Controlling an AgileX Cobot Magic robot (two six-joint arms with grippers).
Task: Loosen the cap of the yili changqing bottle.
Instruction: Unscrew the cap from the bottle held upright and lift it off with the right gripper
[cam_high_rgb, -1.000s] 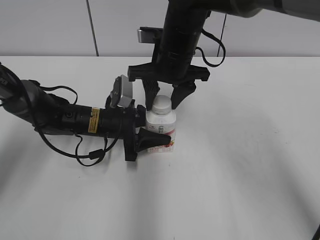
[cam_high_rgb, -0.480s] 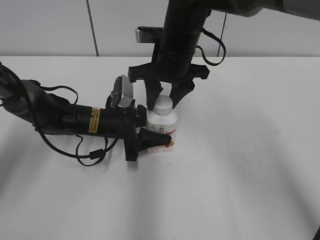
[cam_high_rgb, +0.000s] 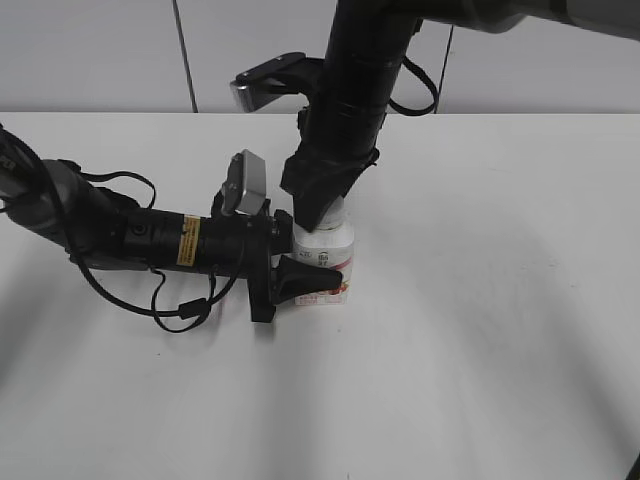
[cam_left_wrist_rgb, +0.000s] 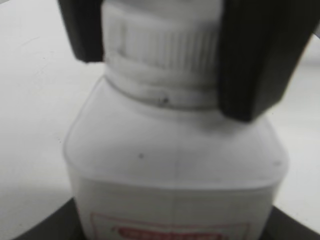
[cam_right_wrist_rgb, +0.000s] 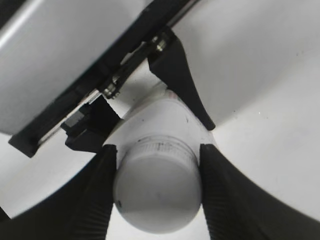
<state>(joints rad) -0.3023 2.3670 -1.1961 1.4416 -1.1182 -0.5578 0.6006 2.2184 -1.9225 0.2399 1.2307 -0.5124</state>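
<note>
**Both tools clamped on the bottle, 1 on the body, 1 on the cap**

Nearest the exterior camera, the bare white counter (cam_high_rgb: 450, 380) fills the foreground. Beyond it, near the centre, the yili changqing bottle (cam_high_rgb: 330, 262) stands upright on the counter, its pink-red label facing forward. The left tool (cam_high_rgb: 300, 262) reaches in level from the left, and its 2 black jaws hold the bottle's body, 1 at the front and 1 behind. The left wrist view looks straight at the bottle's white shoulder (cam_left_wrist_rgb: 175, 160) and the top edge of the red label.

Higher up, the right tool (cam_high_rgb: 322, 212) comes straight down from its dark arm and hides the bottle's top in the exterior view. In the right wrist view its fingers (cam_right_wrist_rgb: 97, 195) press against opposite sides of the cap (cam_right_wrist_rgb: 157, 187), gripping it. The left wrist view shows the same grip from the side, the dark pads (cam_left_wrist_rgb: 260, 55) flanking the cap's ribbed rim (cam_left_wrist_rgb: 165, 42).

Farthest back, a pale wall (cam_high_rgb: 100, 50) runs behind the counter.
</note>
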